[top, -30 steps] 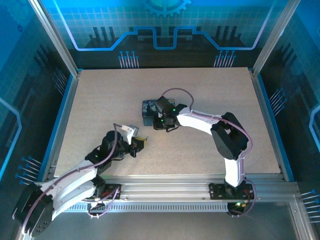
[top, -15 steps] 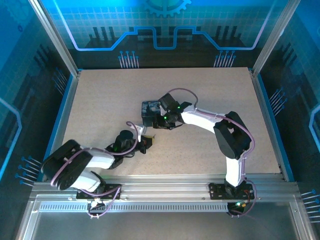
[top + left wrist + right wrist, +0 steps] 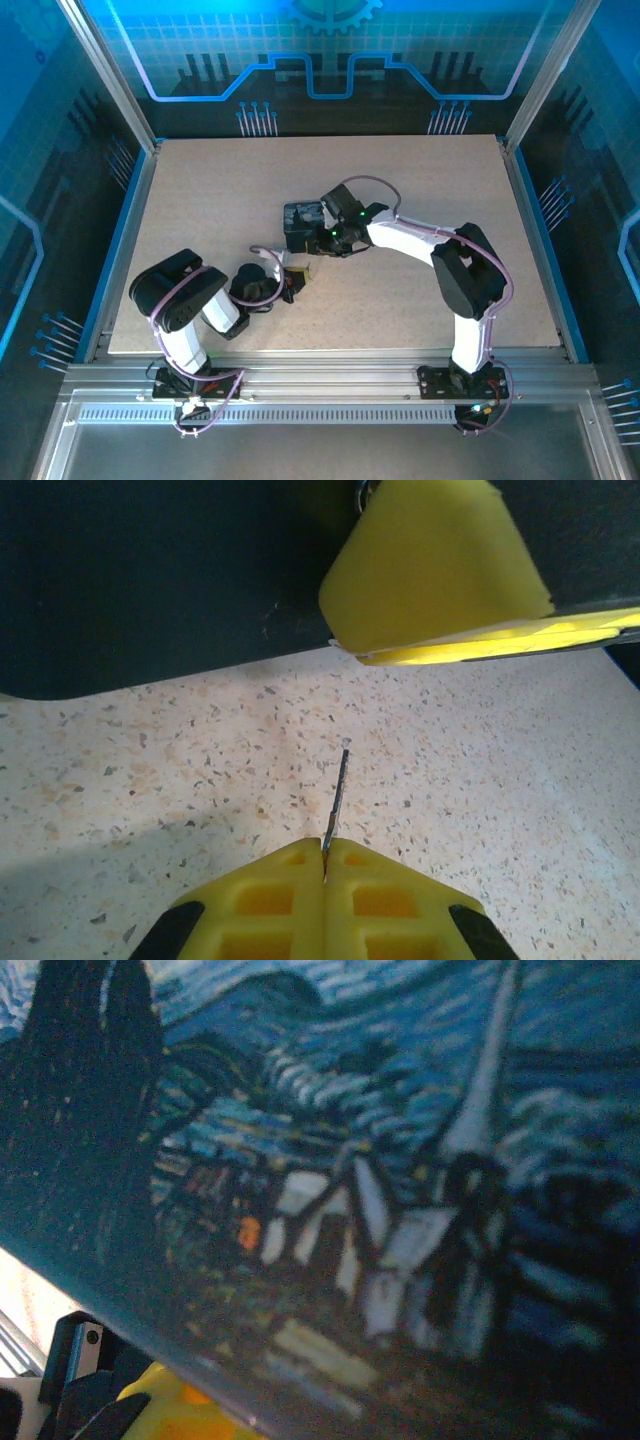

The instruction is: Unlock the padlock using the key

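your left claw (image 3: pixel 325 858) clamped on the key (image 3: pixel 337 795), tip aimed at the painted box (image 3: pixel 150 570), over the speckled bench (image 3: pixel 150 760), your right claw (image 3: pixel 322 243) at that box, most likely gripping it

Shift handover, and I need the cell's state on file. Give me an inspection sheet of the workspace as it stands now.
Surface: speckled beige tabletop, no spills seen.
Job's things: key pinched edge-on, tip pointing at the box but short of it; padlock too small to pick out for certain.
Clutter: dark box with painted top, mid-table.
Grippers: left claw shut on the key, low over the table; right claw at the box, most likely gripping it.
Cables: purple cables run along both arms, no snag seen.
Surroundings: blue-lit enclosure panels; aluminium rail at the near edge.
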You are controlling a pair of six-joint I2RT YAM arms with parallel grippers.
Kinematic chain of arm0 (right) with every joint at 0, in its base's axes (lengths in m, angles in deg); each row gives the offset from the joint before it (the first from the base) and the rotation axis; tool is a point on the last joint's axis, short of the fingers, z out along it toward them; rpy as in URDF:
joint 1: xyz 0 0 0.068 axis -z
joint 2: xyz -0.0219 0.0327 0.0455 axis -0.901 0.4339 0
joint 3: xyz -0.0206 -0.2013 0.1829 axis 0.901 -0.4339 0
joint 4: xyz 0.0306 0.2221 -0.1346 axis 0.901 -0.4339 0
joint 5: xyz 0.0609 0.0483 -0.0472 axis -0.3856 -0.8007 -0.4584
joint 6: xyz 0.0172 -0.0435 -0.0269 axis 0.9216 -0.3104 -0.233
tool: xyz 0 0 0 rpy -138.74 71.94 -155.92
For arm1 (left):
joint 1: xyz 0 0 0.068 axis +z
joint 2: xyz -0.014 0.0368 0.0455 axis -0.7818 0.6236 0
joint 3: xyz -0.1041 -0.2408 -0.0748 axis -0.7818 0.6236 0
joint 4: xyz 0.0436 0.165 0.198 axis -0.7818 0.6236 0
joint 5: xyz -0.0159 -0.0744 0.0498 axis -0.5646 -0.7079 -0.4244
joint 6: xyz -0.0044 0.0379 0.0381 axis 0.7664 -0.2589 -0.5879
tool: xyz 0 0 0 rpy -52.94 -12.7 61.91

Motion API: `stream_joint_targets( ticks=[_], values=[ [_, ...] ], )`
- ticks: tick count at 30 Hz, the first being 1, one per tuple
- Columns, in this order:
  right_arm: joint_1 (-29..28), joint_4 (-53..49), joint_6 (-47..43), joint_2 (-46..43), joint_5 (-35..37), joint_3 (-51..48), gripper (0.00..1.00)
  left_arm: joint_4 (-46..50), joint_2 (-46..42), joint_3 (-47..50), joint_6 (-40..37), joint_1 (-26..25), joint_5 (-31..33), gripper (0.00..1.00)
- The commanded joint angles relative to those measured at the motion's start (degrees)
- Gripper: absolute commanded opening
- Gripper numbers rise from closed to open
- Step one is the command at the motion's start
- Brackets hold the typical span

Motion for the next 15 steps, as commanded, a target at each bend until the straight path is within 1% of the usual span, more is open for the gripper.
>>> stream_joint_targets(
  ticks=[1, 5, 15],
  values=[
    [0.65, 1.04, 0.42, -2.70, -1.98, -0.46, 0.07, -4.67, -0.57, 0.75, -1.19, 1.66, -3.37, 0.00],
    [0.60, 1.39, 0.50, -3.27, -2.48, -0.90, 0.07, -4.63, -0.65, -0.34, -1.38, 3.79, -8.63, 0.00],
    [1.43, 1.47, 0.89, -4.41, -4.93, -1.69, 0.06, -4.63, -1.08, -1.07, -4.61, 5.10, -12.78, 0.00]
  ],
)
